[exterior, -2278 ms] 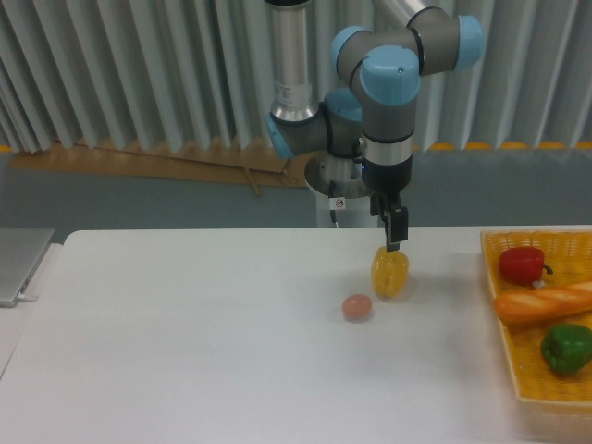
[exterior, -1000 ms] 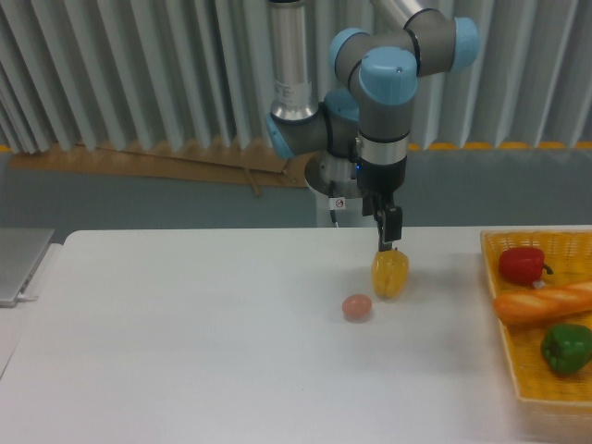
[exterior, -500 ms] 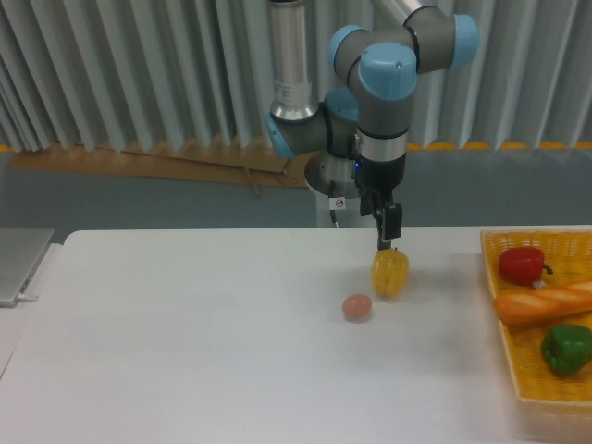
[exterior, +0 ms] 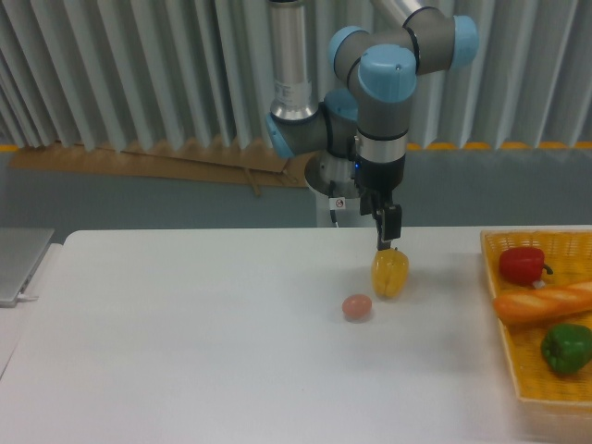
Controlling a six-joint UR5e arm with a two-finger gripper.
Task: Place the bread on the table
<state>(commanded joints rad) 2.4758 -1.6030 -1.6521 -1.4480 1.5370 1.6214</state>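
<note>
Even, bright overhead light is washing the table (exterior: 185, 351) almost pure white, so only faint soft shadows are sitting under the yellow pepper (exterior: 389, 274) and the ball (exterior: 357, 307). The picture is looking slightly soft and low in resolution, with mild glare showing on the arm (exterior: 388, 74) and its glossy blue caps. The basket (exterior: 518, 370) at the right edge is getting cropped and blurring a little.

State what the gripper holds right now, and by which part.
Nothing, it seems: the gripper hangs high above the table, well clear of the yellow pepper, which sits on it. The bread lies untouched in the basket.
</note>
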